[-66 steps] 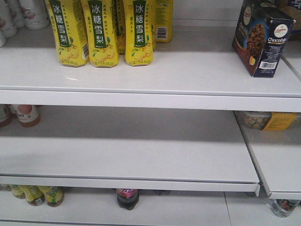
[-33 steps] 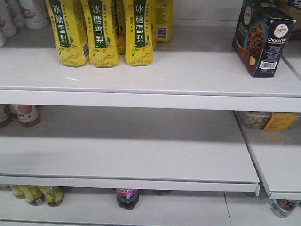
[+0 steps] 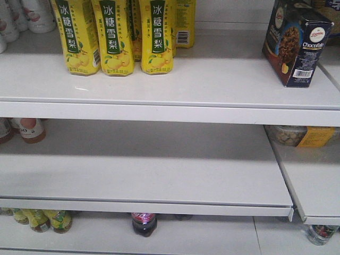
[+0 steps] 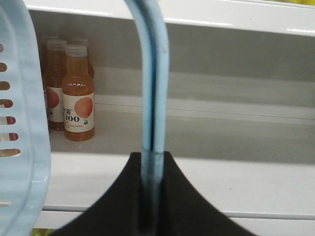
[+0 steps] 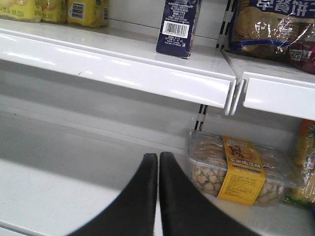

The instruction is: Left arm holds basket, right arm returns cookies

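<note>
The cookies point(image 3: 295, 42), a dark navy and brown carton, stand upright at the right end of the top white shelf point(image 3: 159, 87); the right wrist view shows the carton's barcode side point(image 5: 177, 27) up on that shelf. My right gripper point(image 5: 158, 157) is shut with nothing in it, low in front of the middle shelf, well below and apart from the carton. My left gripper point(image 4: 153, 156) is shut on the light blue basket's hoop handle point(image 4: 153, 73). The basket's slotted wall point(image 4: 22, 123) fills the left edge of that view. Neither arm shows in the front view.
Yellow pear-drink bottles point(image 3: 114, 37) stand at the top shelf's left. A clear tub with a yellow label point(image 5: 238, 169) sits on the lower right shelf, close to my right gripper. Orange juice bottles point(image 4: 78, 96) stand on the middle shelf's left. More bottles point(image 3: 144, 223) sit on the bottom shelf.
</note>
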### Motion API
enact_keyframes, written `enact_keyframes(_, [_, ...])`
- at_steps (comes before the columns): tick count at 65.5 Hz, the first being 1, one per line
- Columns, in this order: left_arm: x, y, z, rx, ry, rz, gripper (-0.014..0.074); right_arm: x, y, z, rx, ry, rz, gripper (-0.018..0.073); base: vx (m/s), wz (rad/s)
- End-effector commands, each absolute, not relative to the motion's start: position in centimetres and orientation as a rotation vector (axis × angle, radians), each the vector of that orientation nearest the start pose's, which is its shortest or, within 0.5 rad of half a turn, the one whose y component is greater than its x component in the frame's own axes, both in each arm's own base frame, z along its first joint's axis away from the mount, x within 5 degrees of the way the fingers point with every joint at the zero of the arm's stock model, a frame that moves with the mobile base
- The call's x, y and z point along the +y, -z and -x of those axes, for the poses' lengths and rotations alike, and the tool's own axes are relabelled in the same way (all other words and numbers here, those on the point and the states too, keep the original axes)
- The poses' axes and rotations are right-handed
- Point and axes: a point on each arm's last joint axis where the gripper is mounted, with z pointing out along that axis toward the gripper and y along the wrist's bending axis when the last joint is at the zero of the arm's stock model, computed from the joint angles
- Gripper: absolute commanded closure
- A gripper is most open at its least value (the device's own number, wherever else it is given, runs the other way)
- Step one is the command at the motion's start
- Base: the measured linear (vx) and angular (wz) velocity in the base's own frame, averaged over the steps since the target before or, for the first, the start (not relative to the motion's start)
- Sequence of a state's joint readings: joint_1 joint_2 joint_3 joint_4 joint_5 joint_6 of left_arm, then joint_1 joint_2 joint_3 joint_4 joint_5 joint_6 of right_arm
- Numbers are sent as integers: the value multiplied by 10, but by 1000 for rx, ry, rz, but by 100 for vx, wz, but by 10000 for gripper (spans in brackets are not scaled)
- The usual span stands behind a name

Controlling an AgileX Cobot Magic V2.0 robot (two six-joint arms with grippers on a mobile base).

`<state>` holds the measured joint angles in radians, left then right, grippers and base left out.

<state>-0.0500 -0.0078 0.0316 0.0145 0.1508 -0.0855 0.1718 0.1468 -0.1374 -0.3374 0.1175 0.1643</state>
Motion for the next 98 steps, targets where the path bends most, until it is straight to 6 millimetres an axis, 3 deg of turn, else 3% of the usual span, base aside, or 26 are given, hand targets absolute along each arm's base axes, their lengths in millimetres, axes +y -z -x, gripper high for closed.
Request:
enact_keyframes(1, [-2,-208,-55,1519,70,-4,603,10,-254,-65,1503,26,258,567,0,0])
enact_keyframes(14, [-2,-208,-55,1519,70,-4,603,7,-252,-66,1516,59,229,567,0,0])
enact_keyframes(29, [-2,-208,-55,1519,70,-4,603,-3,-253,-64,1500,43,-32,567,0,0])
enact_keyframes(47, [-2,-208,-55,1519,70,-4,603,-2,-212,-56,1408,58,-1,567,0,0])
enact_keyframes(98, [-2,-208,-55,1520,70,-4,603,-3,-211,-55,1414,71,-8,567,0,0])
